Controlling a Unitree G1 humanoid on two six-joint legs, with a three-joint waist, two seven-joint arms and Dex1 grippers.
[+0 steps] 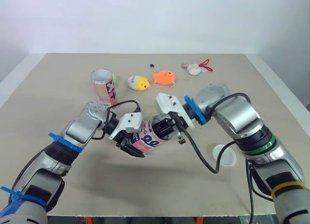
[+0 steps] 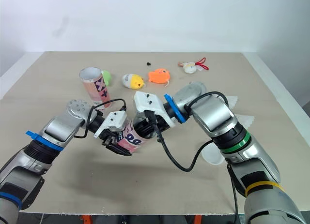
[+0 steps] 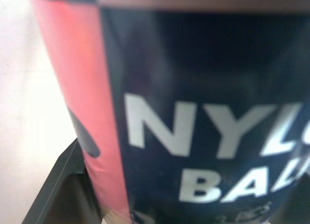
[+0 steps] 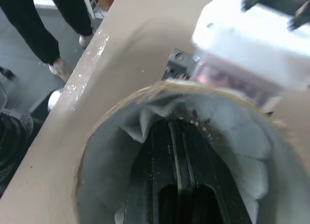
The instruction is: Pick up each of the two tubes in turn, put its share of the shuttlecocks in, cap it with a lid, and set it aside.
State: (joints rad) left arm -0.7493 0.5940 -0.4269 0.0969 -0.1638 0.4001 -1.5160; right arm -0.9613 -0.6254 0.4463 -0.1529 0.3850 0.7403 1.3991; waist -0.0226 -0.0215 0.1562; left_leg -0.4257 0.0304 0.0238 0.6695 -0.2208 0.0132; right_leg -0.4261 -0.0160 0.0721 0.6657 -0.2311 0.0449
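A pink and navy tube [image 1: 149, 139] lies tilted above the table centre, and my left gripper [image 1: 133, 144] is shut on its body; its lettering fills the left wrist view [image 3: 193, 112]. My right gripper [image 4: 181, 151] reaches into the tube's open mouth [image 4: 145, 93], its black fingers shut together. White shuttlecock feathers [image 4: 232, 122] ring the fingers inside the tube. A second tube [image 1: 103, 86] stands upright and open at the back left. A white lid [image 1: 225, 155] lies on the table by my right forearm.
A yellow chick toy [image 1: 138, 82], an orange fish toy [image 1: 163, 77] and a white and red toy [image 1: 196, 67] lie at the back. White feathers [image 2: 240, 120] show behind my right arm. A person's legs [image 4: 34, 25] stand beyond the table edge.
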